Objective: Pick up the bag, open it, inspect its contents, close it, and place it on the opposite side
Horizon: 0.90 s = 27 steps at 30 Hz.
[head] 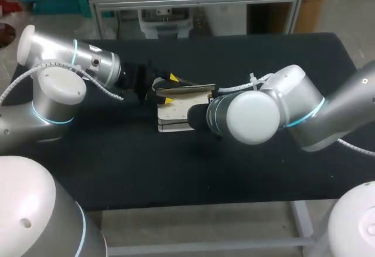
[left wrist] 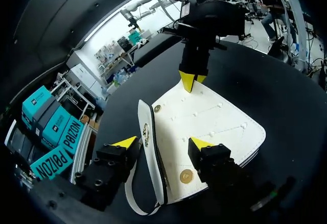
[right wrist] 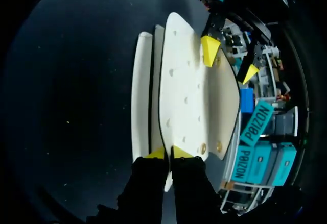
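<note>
Bag (head: 174,115), white, lies on the black table (head: 117,163) with its flap (right wrist: 179,81) raised. My right gripper (right wrist: 168,153) is pinched tight on the bag's far edge. My left gripper (left wrist: 163,143) stands spread, the bag's opposite end between its fingers.

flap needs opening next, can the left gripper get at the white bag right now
Likely yes: the left gripper is open astride the white bag, nothing in between; the right gripper pinches only its far edge.
</note>
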{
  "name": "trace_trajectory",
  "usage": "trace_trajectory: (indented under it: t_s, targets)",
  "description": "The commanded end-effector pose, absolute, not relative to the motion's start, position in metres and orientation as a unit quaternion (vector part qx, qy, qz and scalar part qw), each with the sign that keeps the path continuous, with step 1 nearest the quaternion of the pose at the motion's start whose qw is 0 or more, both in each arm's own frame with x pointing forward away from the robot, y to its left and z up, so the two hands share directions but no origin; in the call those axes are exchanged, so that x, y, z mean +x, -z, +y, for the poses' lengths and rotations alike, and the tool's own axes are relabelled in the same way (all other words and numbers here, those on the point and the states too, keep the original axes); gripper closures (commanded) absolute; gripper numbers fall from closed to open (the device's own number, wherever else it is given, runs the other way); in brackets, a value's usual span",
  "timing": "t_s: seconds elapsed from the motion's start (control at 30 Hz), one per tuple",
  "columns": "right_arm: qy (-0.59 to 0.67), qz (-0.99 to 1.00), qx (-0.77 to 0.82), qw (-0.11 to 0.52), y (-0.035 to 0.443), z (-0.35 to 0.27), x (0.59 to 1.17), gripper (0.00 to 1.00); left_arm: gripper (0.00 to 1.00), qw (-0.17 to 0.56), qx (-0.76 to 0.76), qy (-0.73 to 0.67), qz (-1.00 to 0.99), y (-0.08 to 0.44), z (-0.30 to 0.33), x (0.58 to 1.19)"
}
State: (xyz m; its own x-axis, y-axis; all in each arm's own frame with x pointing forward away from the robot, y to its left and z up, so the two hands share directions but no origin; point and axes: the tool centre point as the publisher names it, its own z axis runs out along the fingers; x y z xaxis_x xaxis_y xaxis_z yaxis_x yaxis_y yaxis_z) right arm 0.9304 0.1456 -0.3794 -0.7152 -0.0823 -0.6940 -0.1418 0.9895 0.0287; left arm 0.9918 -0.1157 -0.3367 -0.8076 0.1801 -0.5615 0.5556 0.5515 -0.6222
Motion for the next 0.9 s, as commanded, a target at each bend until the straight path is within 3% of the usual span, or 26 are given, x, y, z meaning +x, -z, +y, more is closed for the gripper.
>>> trace_trajectory:
  t_s: [0.03,0.3,0.53,0.63,0.7,0.8,0.9]
  targets:
    - [-0.042,0.924,-0.061,0.376,0.382,0.145,0.929,1.0,0.38,0.197,0.199,0.432,0.857,0.337,-0.122,1.004]
    - [-0.042,0.924,-0.061,0.376,0.382,0.145,0.929,1.0,0.55,0.161,0.181,0.416,0.877,0.341,-0.13,1.02]
    - [-0.042,0.924,-0.061,0.376,0.382,0.145,0.929,1.0,0.56,0.15,0.177,0.406,0.884,0.352,-0.137,1.03]
    - [-0.042,0.924,-0.061,0.376,0.382,0.145,0.929,1.0,0.6,0.152,0.172,0.399,0.888,0.354,-0.138,1.035]
    - [-0.042,0.924,-0.061,0.376,0.382,0.145,0.929,1.0,0.71,0.151,0.168,0.399,0.889,0.355,-0.137,1.037]
    - [-0.042,0.924,-0.061,0.376,0.382,0.145,0.929,1.0,0.99,0.151,0.16,0.399,0.89,0.357,-0.135,1.042]
    - [-0.042,0.924,-0.061,0.376,0.382,0.145,0.929,1.0,1.0,0.147,0.156,0.4,0.891,0.357,-0.133,1.044]
